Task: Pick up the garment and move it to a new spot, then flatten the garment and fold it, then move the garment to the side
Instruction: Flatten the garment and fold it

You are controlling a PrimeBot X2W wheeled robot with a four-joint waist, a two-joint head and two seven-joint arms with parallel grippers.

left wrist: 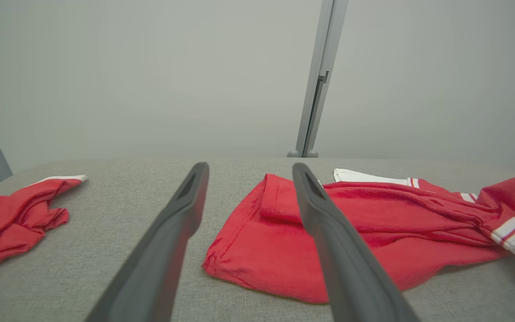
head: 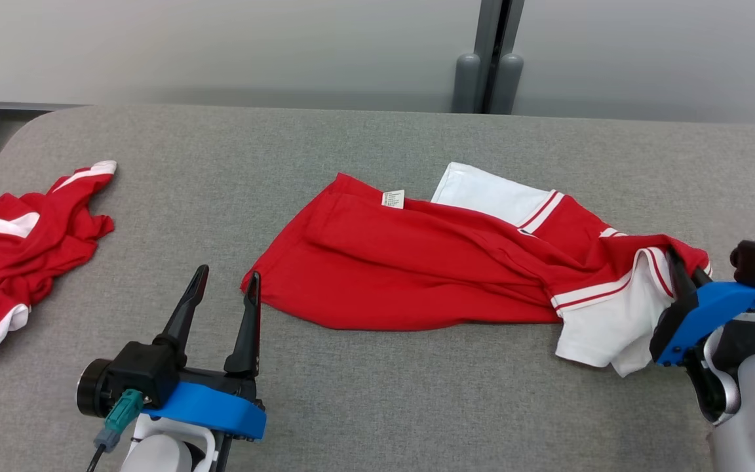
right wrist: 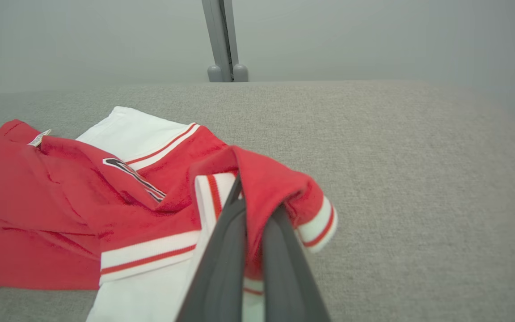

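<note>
Right gripper (head: 679, 265) clamped on a striped red fold of the red-and-white garment (head: 417, 269), near the table (head: 377, 406) right edge. Garment lies rumpled from there to table middle. Left gripper (head: 228, 278) fingers apart, empty, near front edge, just beside garment hem. Second red garment (head: 17, 249) at left edge.

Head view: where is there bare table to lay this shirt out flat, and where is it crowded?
Bare: the far strip of the table behind both garments, and the near strip below the shirt, between the left gripper and the right gripper. Narrower: the gap between the shirt and the crumpled garment. Crowded: left edge and centre-right.
</note>
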